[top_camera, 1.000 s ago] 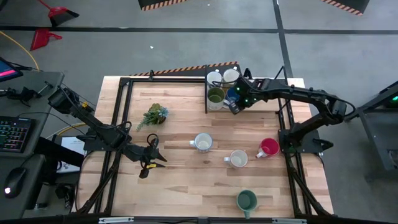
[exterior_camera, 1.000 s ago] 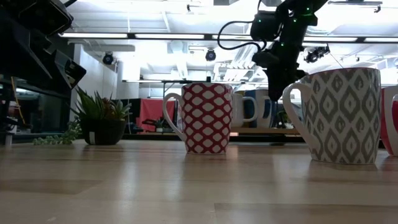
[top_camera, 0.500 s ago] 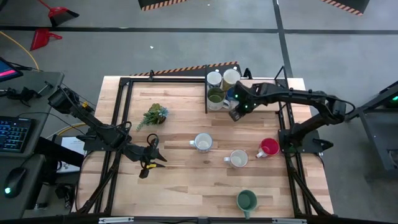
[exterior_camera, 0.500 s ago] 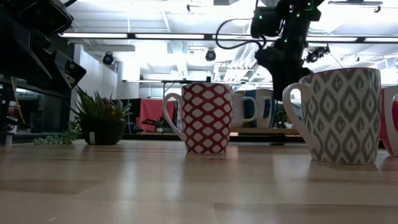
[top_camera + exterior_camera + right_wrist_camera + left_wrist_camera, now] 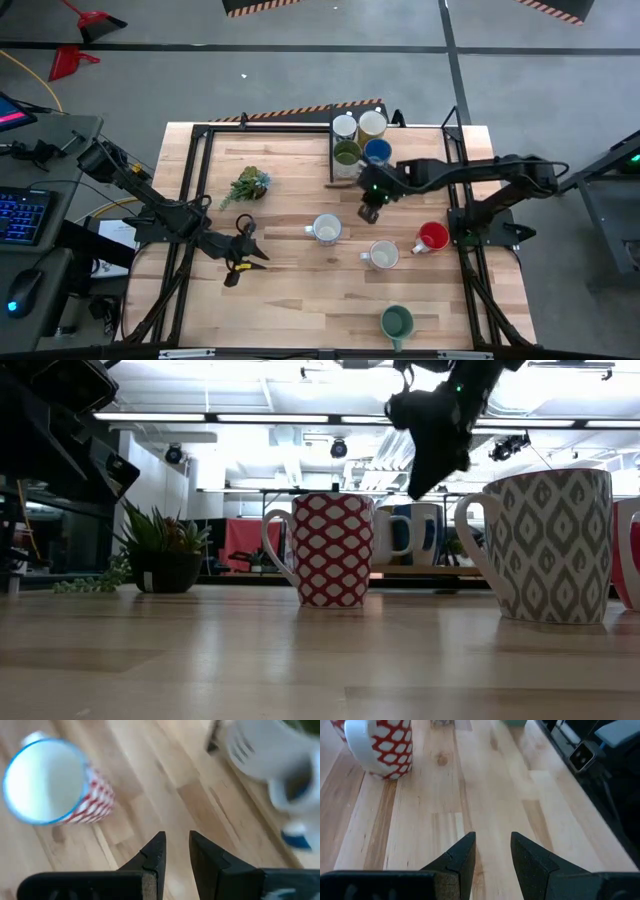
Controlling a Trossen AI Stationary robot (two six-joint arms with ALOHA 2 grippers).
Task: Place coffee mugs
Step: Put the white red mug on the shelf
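The right gripper (image 5: 369,207), arm stretched across the table, hangs above bare wood, jaws slightly parted and empty; a red-patterned mug (image 5: 47,782) stands just ahead. The left gripper (image 5: 243,258) waits, narrowly open.

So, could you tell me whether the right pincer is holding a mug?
No, the right pincer is empty, its fingers slightly apart over bare table.

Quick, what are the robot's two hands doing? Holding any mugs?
Left gripper: fingers slightly open, holding nothing.
Right gripper: fingers slightly open, holding nothing.
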